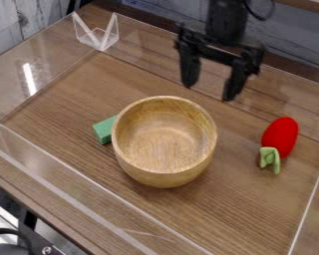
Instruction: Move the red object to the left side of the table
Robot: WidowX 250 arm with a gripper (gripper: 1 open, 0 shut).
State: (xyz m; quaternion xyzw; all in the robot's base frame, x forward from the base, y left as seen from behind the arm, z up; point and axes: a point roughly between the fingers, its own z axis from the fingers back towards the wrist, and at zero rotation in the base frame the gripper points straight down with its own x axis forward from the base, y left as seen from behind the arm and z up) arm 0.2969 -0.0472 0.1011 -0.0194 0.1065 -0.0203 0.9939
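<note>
red object [278, 137], oval, green leafy end

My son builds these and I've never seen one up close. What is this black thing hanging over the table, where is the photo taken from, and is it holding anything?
The black thing is the end of a robot arm. Its two-fingered pincer points down at the table and is open, with nothing between the fingers, so it holds nothing.

There is only one picture of this moment, taken by a camera looking down at an angle from in front of the table.

The table is brown wood grain with clear plastic walls around it. On it stands an empty wooden bowl. A flat green piece peeks out from behind the bowl's left side. To the right lies the red object, a small toy fruit with a green leafy end. The pincer hangs above the table, behind the bowl and the fruit, touching neither.
</note>
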